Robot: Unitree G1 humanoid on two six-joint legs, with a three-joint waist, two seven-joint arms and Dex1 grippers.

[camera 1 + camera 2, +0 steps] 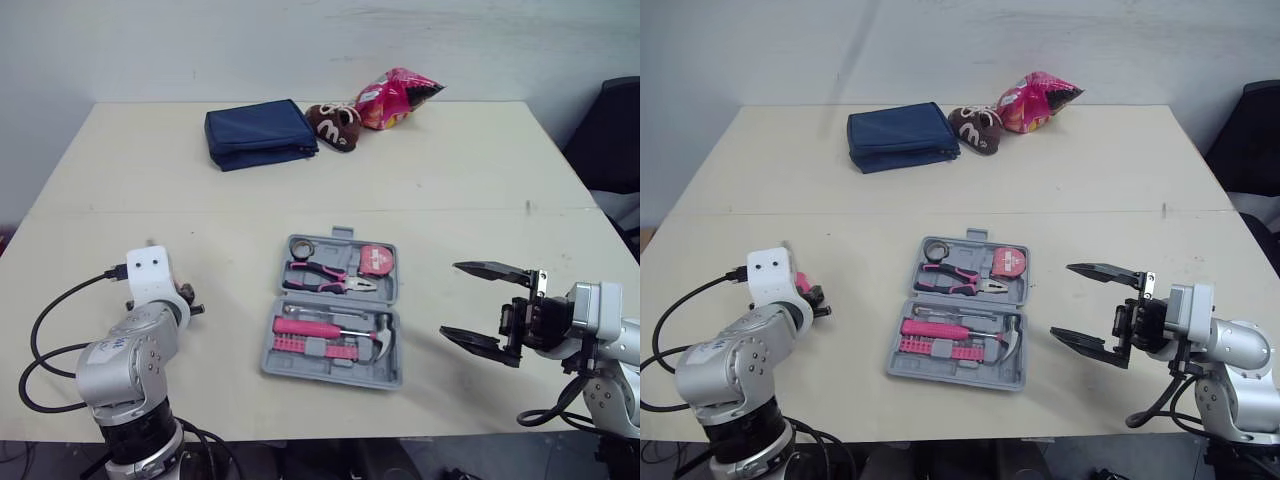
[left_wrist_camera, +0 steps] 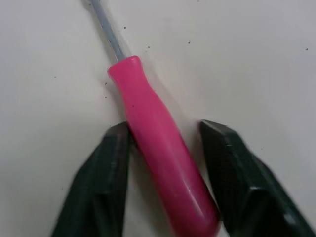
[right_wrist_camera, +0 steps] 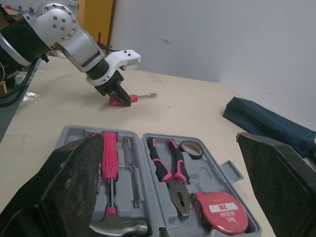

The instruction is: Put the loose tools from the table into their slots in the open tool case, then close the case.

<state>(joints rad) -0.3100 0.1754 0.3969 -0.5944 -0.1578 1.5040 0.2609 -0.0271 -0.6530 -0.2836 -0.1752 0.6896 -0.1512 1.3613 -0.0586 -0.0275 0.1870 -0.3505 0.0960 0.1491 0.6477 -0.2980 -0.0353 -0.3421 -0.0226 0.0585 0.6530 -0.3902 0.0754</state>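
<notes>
A loose-tool pick-up is the step in hand. The left jaws stand spread over a pink-handled screwdriver (image 2: 158, 163) lying flat on the tabletop (image 1: 450, 190). One black finger (image 2: 98, 182) touches the side of the handle and the other stands just apart from it, so the grip appears not yet made. The handle, smooth, glossy and rounded at its butt, lies between the jaws and a little askew to them, while the bare steel shaft runs out beyond the fingertips. The next move, by the look of it, calls for closing squarely on the handle, since so slick and round a surface could roll or swing in a loose pinch. It would then be carried across to the open grey tool case (image 1: 330, 368), which lies between the two arms' jaws. The right jaws hang wide apart and empty just beside the case, facing it. In their moulded beds sit pliers (image 1: 325, 278), a tape measure (image 1: 375, 260) and a hammer (image 1: 340, 330). Which slot awaits the screwdriver cannot be told, and the lid is not yet shut.
</notes>
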